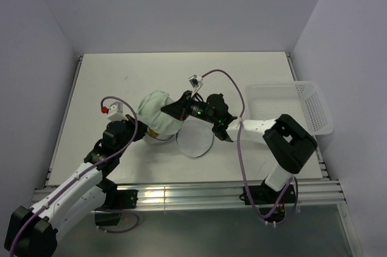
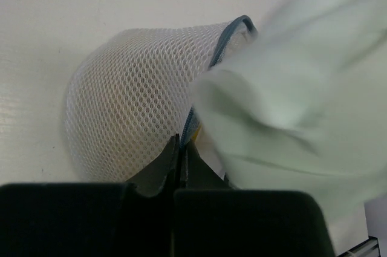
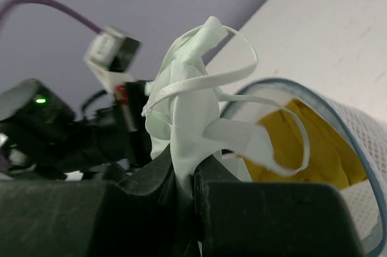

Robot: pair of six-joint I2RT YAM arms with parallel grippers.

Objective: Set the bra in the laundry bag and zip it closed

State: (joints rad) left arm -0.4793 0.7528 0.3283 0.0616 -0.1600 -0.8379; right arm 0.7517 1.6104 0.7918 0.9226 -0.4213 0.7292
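The laundry bag (image 1: 195, 139) lies open at the table's middle, a white mesh clamshell with a blue-grey zipper rim (image 2: 233, 32). Its domed half (image 2: 124, 118) fills the left wrist view, and a yellow cloth (image 3: 317, 148) shows inside it. The pale green bra (image 1: 157, 113) is bunched above the open bag, its straps looping loose (image 3: 205, 81). My right gripper (image 1: 169, 112) is shut on a fold of the bra (image 3: 187, 148) and holds it over the bag's mouth. My left gripper (image 1: 145, 135) is shut on the bag's rim (image 2: 188, 125) at the near left side.
A white perforated plastic basket (image 1: 290, 109) stands at the table's right edge, partly overhanging it. The right arm's elbow (image 1: 290, 139) is just in front of the basket. A grey-lavender wall rises behind the table.
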